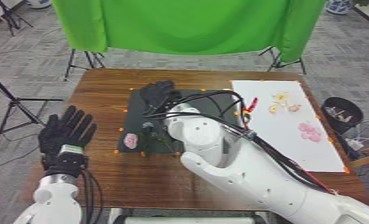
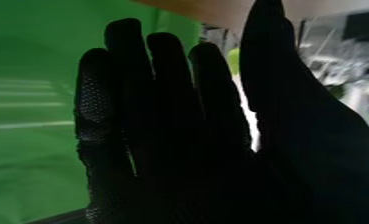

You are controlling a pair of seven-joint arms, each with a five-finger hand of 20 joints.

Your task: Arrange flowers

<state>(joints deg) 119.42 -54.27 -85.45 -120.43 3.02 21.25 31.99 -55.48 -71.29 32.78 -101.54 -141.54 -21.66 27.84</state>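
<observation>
While right robot hand [image 1: 159, 92] is open, at eleven o'clock over dark mat [image 1: 137, 111] | step: likely pre-pick | next: grasp pink flower [image 1: 132, 141], seven o'clock

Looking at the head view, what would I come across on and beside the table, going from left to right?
Left robot hand, pink flower on the dark mat, right robot hand, yellowish flowers and then pink flowers on the white sheet, black bin.
</observation>
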